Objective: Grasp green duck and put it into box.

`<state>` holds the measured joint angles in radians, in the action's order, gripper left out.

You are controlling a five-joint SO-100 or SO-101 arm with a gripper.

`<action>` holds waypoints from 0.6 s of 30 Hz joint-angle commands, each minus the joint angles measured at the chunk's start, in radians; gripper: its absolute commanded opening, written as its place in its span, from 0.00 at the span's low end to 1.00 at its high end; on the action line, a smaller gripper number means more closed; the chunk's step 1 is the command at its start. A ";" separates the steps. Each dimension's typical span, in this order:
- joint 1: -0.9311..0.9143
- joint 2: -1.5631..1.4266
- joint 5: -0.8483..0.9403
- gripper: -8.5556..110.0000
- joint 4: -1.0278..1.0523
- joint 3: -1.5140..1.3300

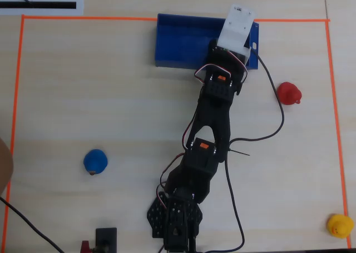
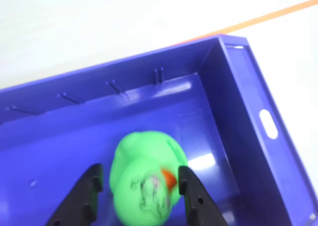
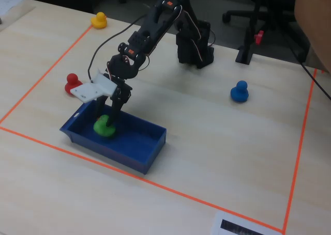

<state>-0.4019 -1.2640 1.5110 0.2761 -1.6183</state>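
The green duck (image 2: 144, 186) lies on the floor of the dark blue box (image 2: 233, 131), near the short end with the small hole, its red-orange beak turned toward the right finger. My gripper (image 2: 140, 170) straddles it, open, with a gap showing between the left finger (image 2: 87, 191) and the duck. In the fixed view the duck (image 3: 105, 126) rests inside the box (image 3: 129, 160) just under the gripper (image 3: 111, 117). In the overhead view the arm and its white camera mount (image 1: 238, 28) hang over the box (image 1: 183, 39) and hide the duck.
A red duck (image 1: 289, 93) sits right of the box, a blue duck (image 1: 95, 161) at the left and a yellow duck (image 1: 340, 226) in the bottom right corner. Orange tape (image 1: 16, 97) frames the work area. A black cable (image 1: 275, 92) loops beside the arm.
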 commanded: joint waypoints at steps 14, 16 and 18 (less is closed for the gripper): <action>0.114 -0.819 -0.055 0.11 0.245 -0.397; 0.146 -0.985 0.064 0.10 0.339 -0.571; 0.187 -1.123 0.144 0.07 0.466 -0.704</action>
<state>-0.2684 -2.0663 1.4972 0.5783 -2.0509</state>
